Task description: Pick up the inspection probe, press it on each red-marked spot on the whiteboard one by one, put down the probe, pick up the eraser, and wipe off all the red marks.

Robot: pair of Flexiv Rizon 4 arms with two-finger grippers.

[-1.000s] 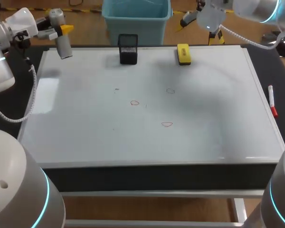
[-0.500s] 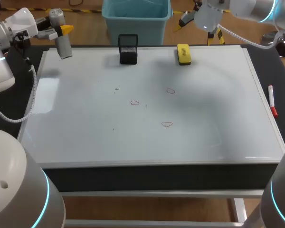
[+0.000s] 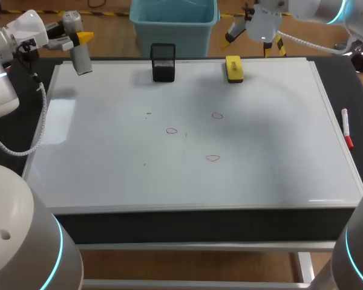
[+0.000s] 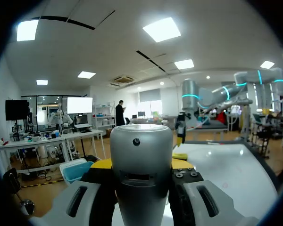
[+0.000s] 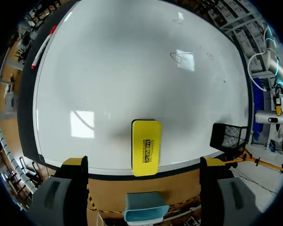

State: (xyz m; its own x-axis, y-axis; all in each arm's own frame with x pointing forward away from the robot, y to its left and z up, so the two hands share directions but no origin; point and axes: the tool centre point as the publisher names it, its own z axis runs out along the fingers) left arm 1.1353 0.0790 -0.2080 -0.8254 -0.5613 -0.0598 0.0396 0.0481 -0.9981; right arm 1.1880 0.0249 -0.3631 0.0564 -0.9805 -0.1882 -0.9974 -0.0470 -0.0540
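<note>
By the whiteboard (image 3: 109, 169), left end effector (image 3: 77, 41) grips the probe (image 3: 81, 59); right end effector (image 3: 254, 37) gapes wide near eraser (image 3: 233, 68).

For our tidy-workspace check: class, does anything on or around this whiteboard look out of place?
Only the red marker: it lies loose on the dark table beside the whiteboard, past its right edge. The eraser and black mesh holder sit neatly along its far edge.

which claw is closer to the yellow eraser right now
Right. The right claw hangs open near the whiteboard's far edge, just behind the yellow eraser. The left claw is off at the far left corner, holding the probe.
</note>
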